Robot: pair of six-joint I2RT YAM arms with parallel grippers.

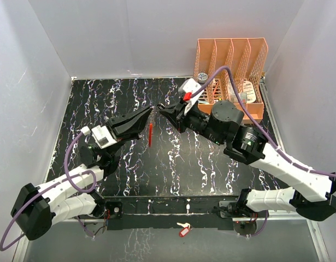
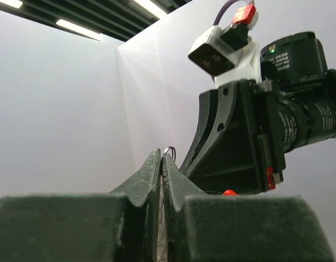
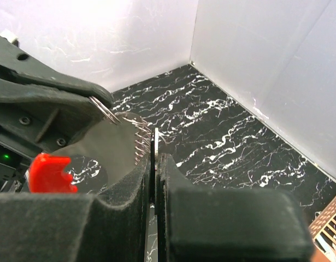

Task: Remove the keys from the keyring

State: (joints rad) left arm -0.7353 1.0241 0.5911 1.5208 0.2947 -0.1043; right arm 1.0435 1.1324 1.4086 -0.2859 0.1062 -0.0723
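Note:
Both grippers meet in the air above the middle of the black marbled table. My left gripper (image 1: 151, 112) is shut on the keyring's thin metal loop (image 2: 169, 152), which pokes out above its tips (image 2: 161, 155). The loop also shows in the right wrist view (image 3: 105, 109). The bright red crescent piece (image 1: 150, 135) hangs below it and appears in the right wrist view (image 3: 47, 173). My right gripper (image 1: 160, 108) is shut on the keys: one flat key stands edge-on between its tips (image 3: 155, 158), and a toothed grey key blade (image 3: 116, 144) runs toward the loop.
An orange file rack (image 1: 233, 60) with small items stands at the back right. A lone pale key with a small red tag (image 1: 182, 230) lies on the near edge between the arm bases. White walls enclose the table (image 1: 102, 180).

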